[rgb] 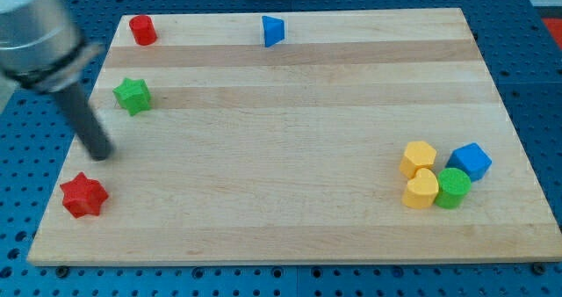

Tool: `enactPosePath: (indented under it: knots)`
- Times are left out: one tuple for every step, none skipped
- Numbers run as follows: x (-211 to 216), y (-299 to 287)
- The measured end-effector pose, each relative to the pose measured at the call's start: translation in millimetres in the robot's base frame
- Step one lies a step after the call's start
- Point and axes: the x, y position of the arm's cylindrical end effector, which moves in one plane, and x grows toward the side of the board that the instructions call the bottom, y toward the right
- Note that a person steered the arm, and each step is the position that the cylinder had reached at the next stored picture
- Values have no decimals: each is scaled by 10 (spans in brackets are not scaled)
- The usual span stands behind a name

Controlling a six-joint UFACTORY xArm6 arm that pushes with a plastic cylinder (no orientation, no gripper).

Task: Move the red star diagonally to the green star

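The red star (83, 196) lies near the board's lower left corner. The green star (133, 95) lies at the upper left, above and slightly right of the red star. My tip (103, 153) is on the board between them, above and a little right of the red star, below and left of the green star. It touches neither block.
A red cylinder (142, 30) sits at the top left and a blue triangle (273, 31) at the top middle. At the lower right cluster a yellow hexagon (419, 158), a yellow heart (421, 190), a green cylinder (453, 187) and a blue cube (471, 162). The wooden board (290, 218) ends close to the red star.
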Motion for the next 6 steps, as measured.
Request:
enactPosePath:
  knots:
    - [118,-182]
    - [400,-175]
    - [482,-178]
    - [715,13]
    - [808,559]
    - [691,1118]
